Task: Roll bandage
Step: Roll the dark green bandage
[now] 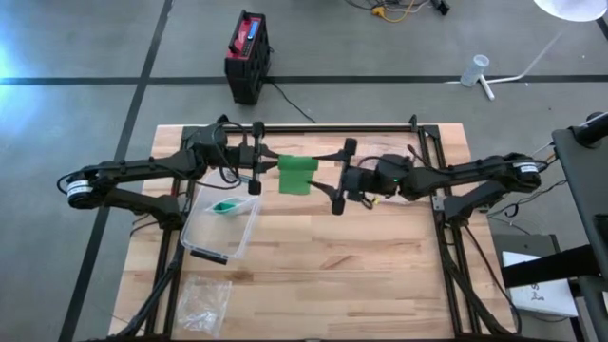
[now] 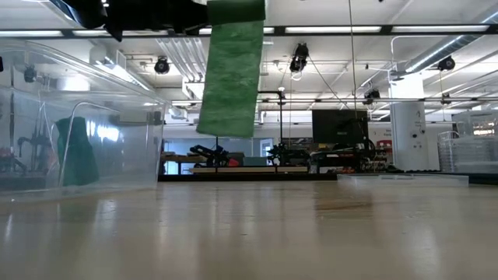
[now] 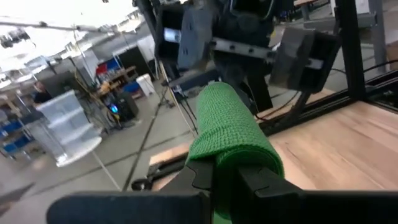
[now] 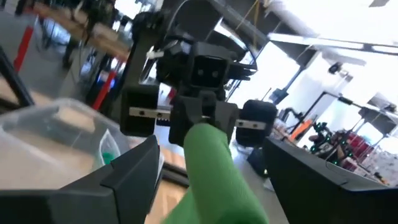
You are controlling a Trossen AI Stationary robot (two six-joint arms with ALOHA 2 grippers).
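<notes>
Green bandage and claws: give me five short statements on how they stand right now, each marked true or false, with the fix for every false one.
1. The left claw is shut on the green bandage. True.
2. The bandage lies flat on the wooden table. False: it hangs in the air, clear of the table in the low view.
3. The right claw is open, its fingers standing either side of the bandage. True.
4. The clear plastic container is under the right arm. False: it sits below the left arm.
5. A second green item lies inside the container. True.
</notes>
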